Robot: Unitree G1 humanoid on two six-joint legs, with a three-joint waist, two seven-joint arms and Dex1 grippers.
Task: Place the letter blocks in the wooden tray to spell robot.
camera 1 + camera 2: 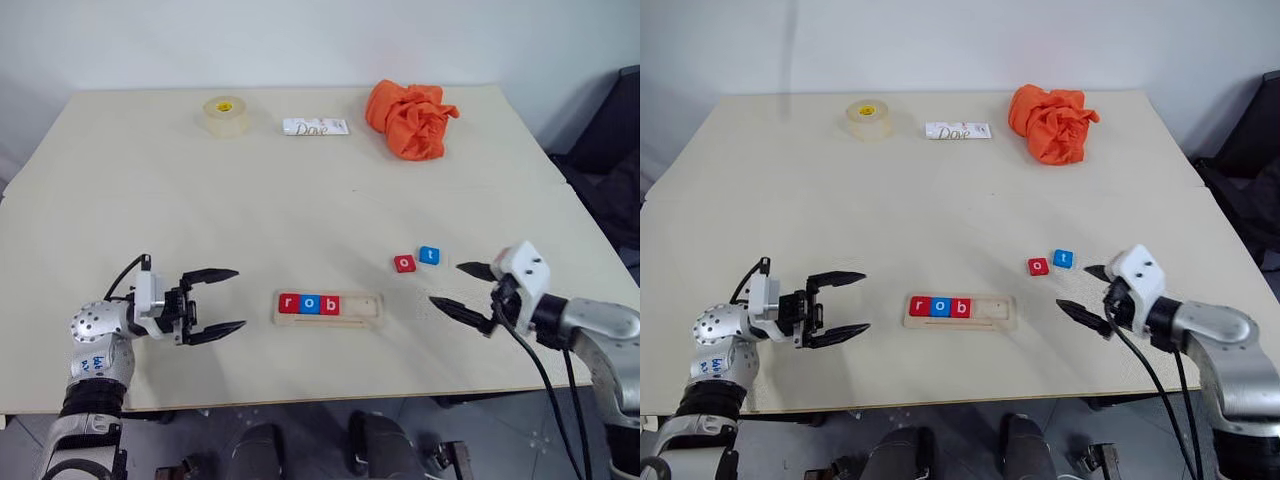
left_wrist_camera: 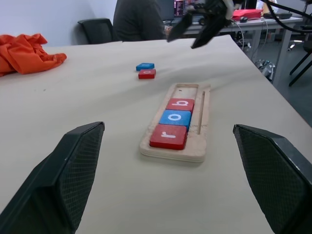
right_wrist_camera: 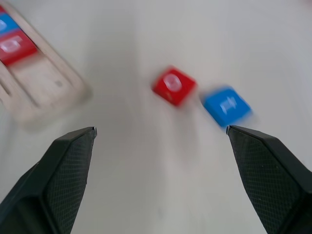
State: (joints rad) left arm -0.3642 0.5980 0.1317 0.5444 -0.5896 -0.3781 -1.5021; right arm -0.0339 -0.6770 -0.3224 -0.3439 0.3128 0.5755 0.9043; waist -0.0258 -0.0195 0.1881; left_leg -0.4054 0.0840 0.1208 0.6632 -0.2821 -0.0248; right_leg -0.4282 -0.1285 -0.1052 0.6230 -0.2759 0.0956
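Three letter blocks (image 1: 309, 304), r, o, b, are seated in the wooden tray (image 1: 366, 309); the red o (image 1: 404, 263) and blue t (image 1: 429, 255) are left on the counter (image 1: 300, 190). The o is judged next, to be gripped by the wide-spread right claw (image 1: 461, 288); the left claw (image 1: 217, 301) is also held wide.

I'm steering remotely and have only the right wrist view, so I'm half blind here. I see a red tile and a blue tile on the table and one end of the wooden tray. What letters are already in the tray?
Observer: The long pale wooden tray holds three tiles reading r, o, b: red r tile, blue o tile, red b tile.
Operator: Is there room left?
Observer: Yes, the tray's right-hand stretch is bare wood.
Operator: Which loose tile is nearer the tray?
Observer: The red o tile; the blue t tile lies just right of it.
Operator: Where is the other arm?
Observer: The left gripper hovers open, left of the tray, holding nothing.
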